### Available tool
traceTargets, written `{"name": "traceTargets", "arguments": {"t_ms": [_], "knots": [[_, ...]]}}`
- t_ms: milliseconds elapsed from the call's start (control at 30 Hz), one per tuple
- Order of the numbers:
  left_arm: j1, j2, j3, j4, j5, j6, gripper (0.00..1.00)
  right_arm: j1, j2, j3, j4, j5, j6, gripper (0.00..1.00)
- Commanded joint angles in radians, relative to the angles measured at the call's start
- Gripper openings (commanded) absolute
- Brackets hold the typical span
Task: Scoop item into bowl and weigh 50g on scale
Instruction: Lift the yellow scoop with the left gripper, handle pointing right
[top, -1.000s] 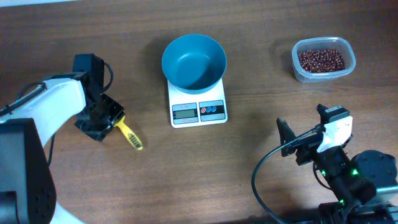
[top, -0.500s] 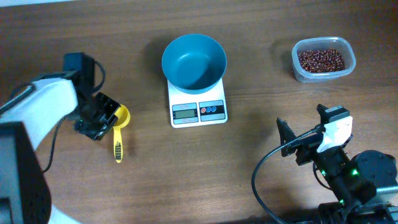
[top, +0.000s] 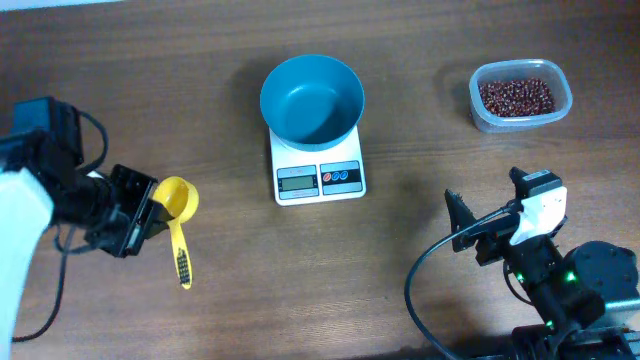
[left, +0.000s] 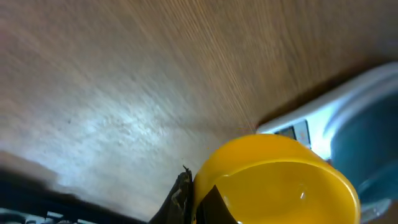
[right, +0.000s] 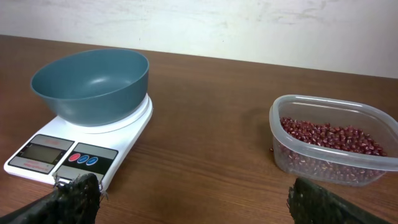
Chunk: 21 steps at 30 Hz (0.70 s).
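Note:
The teal bowl (top: 312, 97) sits empty on the white scale (top: 320, 178) at the table's middle. The reddish-brown beans (top: 516, 96) lie in a clear tub (top: 520, 66) at the far right. My left gripper (top: 135, 212) is at the left, shut on the wall of a yellow scoop (top: 176, 198) whose handle hangs toward the front. In the left wrist view the scoop's cup (left: 280, 180) is empty and pressed against my finger (left: 198, 199), with the scale (left: 298, 130) and bowl (left: 367, 143) beyond. My right gripper (top: 487, 205) is open and empty at the front right.
The right wrist view shows the bowl (right: 93, 84) on the scale (right: 62, 155) to the left and the beans (right: 329, 140) in the tub (right: 311, 163) to the right, with bare wood between my open fingers (right: 196, 205).
My left gripper has moved up and slightly toward the front, carrying the yellow scoop, whose cup has turned into view. The right arm has not moved.

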Motion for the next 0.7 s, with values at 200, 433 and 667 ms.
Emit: {"name": "traceTargets", "arguments": {"t_ms": [200,433,667], "knots": [[0.002,-0.431,-0.006,-0.085,0.028,-0.014,0.00,0.007,-0.008,-0.006,-0.002,0.005,0.002,0.99],[0.002,-0.672,-0.013,-0.201,-0.035,-0.085,0.00,0.007,-0.008,-0.006,-0.002,0.005,0.002,0.99],[0.002,-0.755,-0.262,-0.093,0.022,-0.116,0.00,0.007,-0.008,-0.006,-0.002,0.005,0.002,0.99]]}}
